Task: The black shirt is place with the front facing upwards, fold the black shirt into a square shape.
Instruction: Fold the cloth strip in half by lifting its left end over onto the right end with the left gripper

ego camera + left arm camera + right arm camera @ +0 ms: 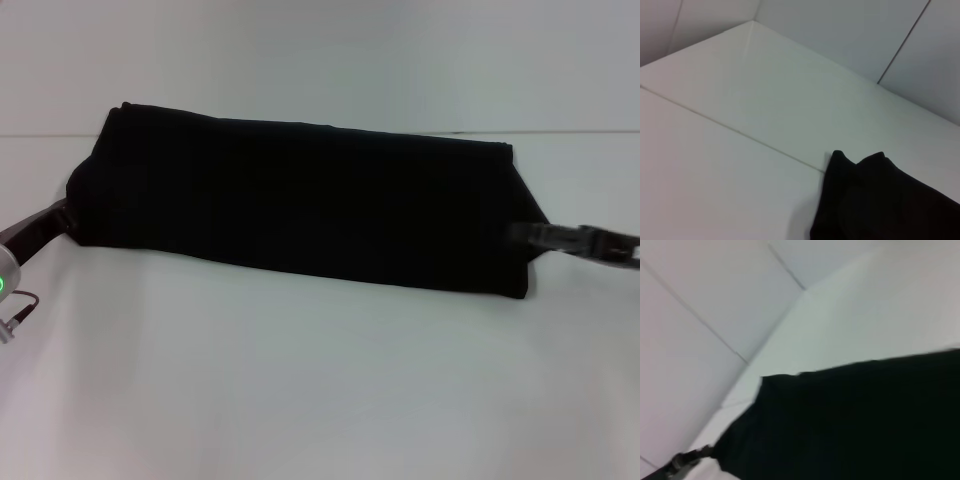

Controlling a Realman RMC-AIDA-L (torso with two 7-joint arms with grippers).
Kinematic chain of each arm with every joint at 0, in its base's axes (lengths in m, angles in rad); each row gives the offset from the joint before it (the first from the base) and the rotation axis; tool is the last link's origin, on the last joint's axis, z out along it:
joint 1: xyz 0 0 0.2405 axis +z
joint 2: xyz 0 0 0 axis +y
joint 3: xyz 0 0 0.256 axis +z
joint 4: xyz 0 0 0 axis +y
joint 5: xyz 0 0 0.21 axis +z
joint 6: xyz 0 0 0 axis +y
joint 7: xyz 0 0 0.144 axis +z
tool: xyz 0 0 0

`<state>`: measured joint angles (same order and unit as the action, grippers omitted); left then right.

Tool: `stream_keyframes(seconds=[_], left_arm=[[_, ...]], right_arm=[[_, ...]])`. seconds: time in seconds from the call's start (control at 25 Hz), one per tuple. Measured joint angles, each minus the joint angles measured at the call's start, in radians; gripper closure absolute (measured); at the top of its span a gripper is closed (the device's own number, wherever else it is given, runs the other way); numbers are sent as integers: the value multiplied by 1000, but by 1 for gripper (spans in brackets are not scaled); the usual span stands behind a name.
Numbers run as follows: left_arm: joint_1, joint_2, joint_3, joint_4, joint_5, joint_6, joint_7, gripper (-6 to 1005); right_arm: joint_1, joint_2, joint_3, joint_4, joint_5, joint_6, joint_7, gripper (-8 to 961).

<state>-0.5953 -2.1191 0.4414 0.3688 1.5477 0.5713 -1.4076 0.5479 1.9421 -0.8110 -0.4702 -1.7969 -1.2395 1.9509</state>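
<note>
The black shirt (300, 205) is folded into a long band stretched across the white table, with no lettering showing. My left gripper (62, 218) is at the band's left end and my right gripper (532, 238) at its right end. The right one is open; the left one is shut on the cloth, which is drawn to a point where it is held. In the left wrist view a bunched corner of the shirt (880, 200) shows. The right wrist view looks along the shirt (855, 420) to the left gripper (687, 461) at its far end.
The white table (300, 380) runs wide in front of the shirt. A seam between table panels (580, 131) runs behind it. White walls stand beyond the table's far edges in both wrist views.
</note>
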Motion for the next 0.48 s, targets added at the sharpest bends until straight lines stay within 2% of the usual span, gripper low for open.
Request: stream_keyframes(seconds=[0.12, 0.2, 0.36, 0.48], left_arm=[[2, 1, -2, 0, 1, 4, 0, 1001], [3, 1, -3, 1, 1, 4, 0, 1000], [4, 1, -3, 1, 1, 11, 0, 1000], [4, 1, -2, 1, 0, 12, 3, 1000]], right_arm=[[5, -31, 4, -86, -147, -1, 206, 63], [17, -37, 7, -150, -254, -5, 330, 63], [84, -33, 8, -202, -483, -4, 551, 63], [136, -19, 8, -182, -566, 22, 606, 63]])
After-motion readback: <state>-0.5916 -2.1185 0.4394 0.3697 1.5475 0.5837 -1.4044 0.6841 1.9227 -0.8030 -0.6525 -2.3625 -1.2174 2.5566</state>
